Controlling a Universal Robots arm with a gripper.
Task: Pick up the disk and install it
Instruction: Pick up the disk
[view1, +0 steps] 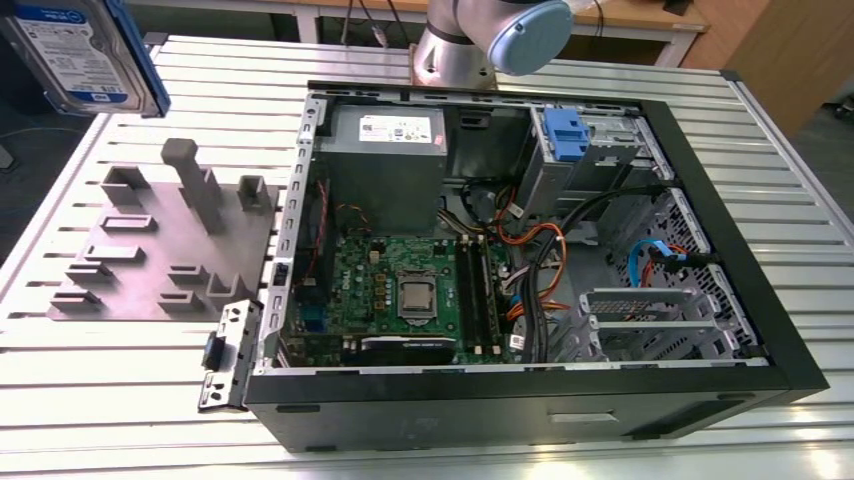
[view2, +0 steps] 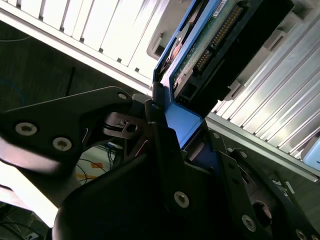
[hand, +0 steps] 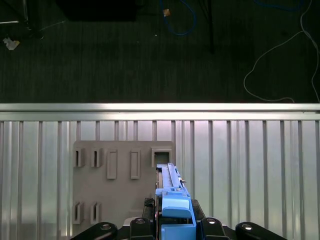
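The disk (hand: 170, 192) stands edge-on, clamped between the fingers of the hand (hand: 174, 223).

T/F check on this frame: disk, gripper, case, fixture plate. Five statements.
1. The gripper holds the disk. True.
2. The disk sits in a drive bay. False: it is held up outside the case, towards the exterior view's left.
3. The case lies open, motherboard showing. True.
4. The fixture plate is inside the case. False: it lies on the table beside the case.
5. The disk's frame is red. False: blue.
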